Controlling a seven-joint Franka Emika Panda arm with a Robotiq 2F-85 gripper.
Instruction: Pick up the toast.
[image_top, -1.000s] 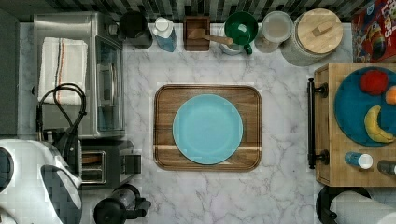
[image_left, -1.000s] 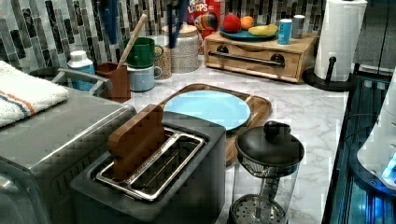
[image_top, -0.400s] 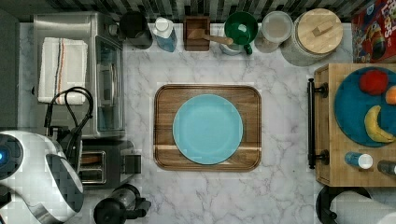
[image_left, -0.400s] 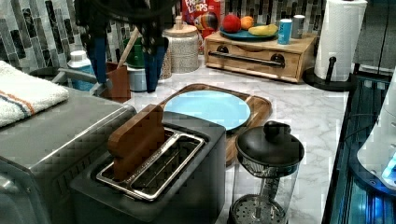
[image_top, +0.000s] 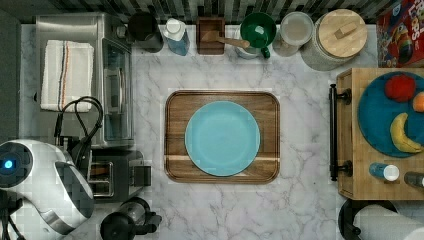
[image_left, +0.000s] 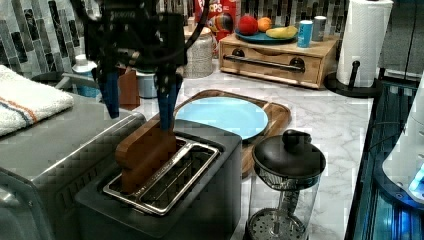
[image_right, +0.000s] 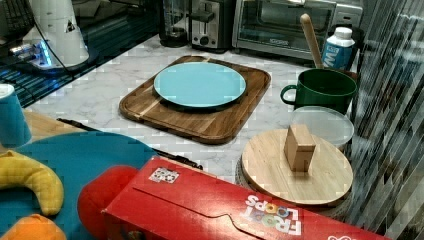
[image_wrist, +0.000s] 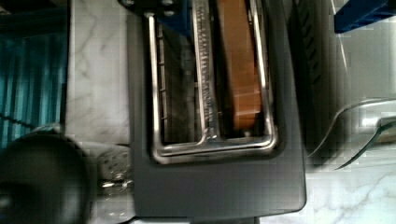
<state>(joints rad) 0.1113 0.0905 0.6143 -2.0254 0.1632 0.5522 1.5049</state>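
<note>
The flat brown slice of toast (image_left: 145, 152) stands on edge in one slot of the dark grey two-slot toaster (image_left: 200, 200), sticking well up out of it; the wrist view shows it as a narrow orange-brown strip (image_wrist: 240, 70) in one slot, with the other slot bare wire. Above it hangs the black gripper with blue fingers (image_left: 139, 107), its jaws spread wide and holding nothing. In the left view one blue finger (image_left: 167, 102) reaches down to about the top edge of the slice, and the other hangs over the silver toaster oven (image_left: 60, 150) beside it, where a white striped towel (image_left: 27, 102) lies folded. A glass coffee press with a black lid (image_left: 287, 185) stands just beside the toaster. Further along the marble counter (image_top: 300, 125), a round light-blue plate (image_top: 222, 138) rests on a wooden tray (image_top: 177, 105).
</note>
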